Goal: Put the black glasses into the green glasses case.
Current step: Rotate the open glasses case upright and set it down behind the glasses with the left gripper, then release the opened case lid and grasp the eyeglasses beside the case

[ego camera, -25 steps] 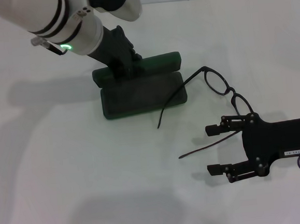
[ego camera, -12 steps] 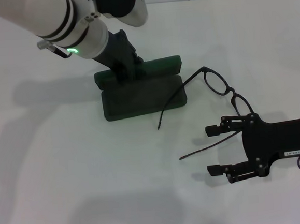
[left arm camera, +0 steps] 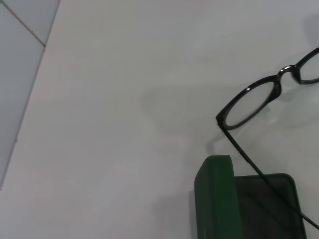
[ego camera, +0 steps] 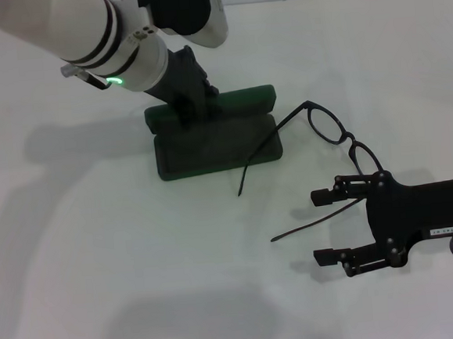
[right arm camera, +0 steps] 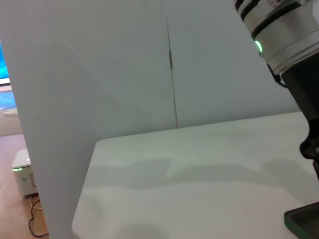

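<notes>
Black glasses point(ego camera: 335, 133): mid-counter, one temple lying across the open green glasses case point(ego camera: 213, 143). Light, springy, fragile; grip the bridge.
Right end effector point(ego camera: 323, 227): fingers apart, nearby.
Left end effector point(ego camera: 184, 104): at the lid; closed on it.

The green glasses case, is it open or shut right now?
Open. The green glasses case shows its dark lining, lid raised behind under the left gripper; one temple of the black glasses crosses its corner.
</notes>
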{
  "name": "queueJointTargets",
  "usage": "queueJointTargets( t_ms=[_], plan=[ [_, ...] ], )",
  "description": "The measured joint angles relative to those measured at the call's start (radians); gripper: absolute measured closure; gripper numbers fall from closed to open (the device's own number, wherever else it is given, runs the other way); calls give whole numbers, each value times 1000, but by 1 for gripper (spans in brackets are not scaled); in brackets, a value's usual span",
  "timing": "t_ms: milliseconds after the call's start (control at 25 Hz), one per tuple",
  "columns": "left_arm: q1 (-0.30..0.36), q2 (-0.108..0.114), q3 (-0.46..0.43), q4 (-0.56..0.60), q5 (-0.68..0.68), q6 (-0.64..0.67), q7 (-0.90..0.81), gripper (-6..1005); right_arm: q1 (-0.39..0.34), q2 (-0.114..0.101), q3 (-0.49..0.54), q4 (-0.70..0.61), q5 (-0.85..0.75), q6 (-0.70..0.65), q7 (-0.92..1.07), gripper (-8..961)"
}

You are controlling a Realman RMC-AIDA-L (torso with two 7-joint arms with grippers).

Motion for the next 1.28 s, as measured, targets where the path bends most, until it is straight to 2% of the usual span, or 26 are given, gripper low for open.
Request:
queueJointTargets(
  t_ms=[360, 520, 600, 800, 840, 920, 1120, 1280],
  plan=[
    [11, 1, -2, 25, -16, -2, -22, 611, 0, -1, 0, 0, 0, -1, 0, 165],
    [27, 4, -25, 58, -63, 18, -44, 529, 0, -2, 0, 0, 0, 0, 0, 165],
    [37, 6, -82, 71, -109, 58, -45, 488, 0, -2, 0, 0, 1, 0, 0, 166],
    [79, 16, -331, 37, -307, 222, 25, 386, 0, -4, 7, -1, 8, 2, 35, 166],
    [102, 18, -385, 22, -364, 262, 65, 366, 1, -5, 8, -2, 8, 4, 48, 167],
    [158, 24, -462, 4, -464, 316, 132, 214, 3, -9, 13, -9, 9, 6, 79, 167],
    [341, 51, -558, -75, -697, 416, 341, 220, 9, -16, 76, -16, 8, 0, 145, 168],
    [459, 85, -581, -204, -771, 452, 501, 225, 12, -38, 86, -28, 9, -1, 202, 168]
  ],
)
